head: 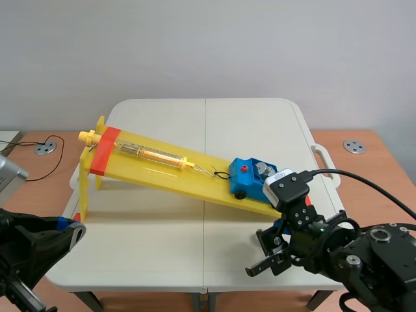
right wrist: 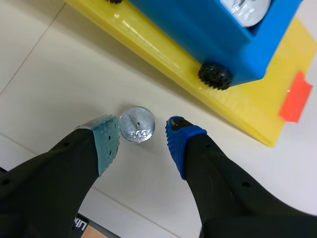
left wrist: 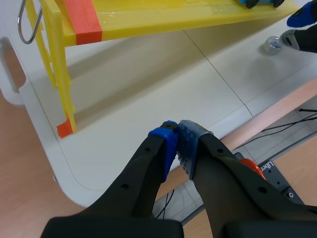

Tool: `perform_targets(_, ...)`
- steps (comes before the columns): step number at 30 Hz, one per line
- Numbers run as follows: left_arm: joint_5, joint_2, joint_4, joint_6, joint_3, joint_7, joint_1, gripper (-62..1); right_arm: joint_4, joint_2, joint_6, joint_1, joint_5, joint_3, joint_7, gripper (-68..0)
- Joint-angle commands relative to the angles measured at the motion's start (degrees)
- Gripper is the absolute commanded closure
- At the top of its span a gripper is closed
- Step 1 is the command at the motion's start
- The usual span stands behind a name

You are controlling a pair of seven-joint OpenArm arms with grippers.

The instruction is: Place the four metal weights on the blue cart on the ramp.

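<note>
- Your right tool (right wrist: 142,138) stands open, its pads on either side of a metal weight (right wrist: 137,124) lying flat on the surface (right wrist: 59,69). The weight sits just beside the grey-green pad (right wrist: 106,141) and apart from the blue pad (right wrist: 177,141).
- Just ahead of it, the blue cart (right wrist: 198,34) rests at the low end of the yellow ramp (right wrist: 163,54), right of centre in the scene view, with a silvery weight (right wrist: 246,9) inside.
- Your left tool (left wrist: 177,145) is closed on nothing, pads together, at the scene view's lower left, over the surface's near edge.
</note>
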Motion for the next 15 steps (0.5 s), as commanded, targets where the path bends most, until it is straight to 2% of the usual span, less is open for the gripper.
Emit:
perform_targets(1,-4.24,0.44,3.82,-0.55,-0.83,-4.61,-1.11,-3.4,2.38,1.86,-0.98,5.05,1.51,-0.33,7.39,-23.5)
perform_targets(15,-4.24,0.44,3.82,-0.55,-0.83,-4.61,-1.11,-3.4,-0.07,1.53,-0.39,7.1,1.51,-3.72,8.07,-23.1)
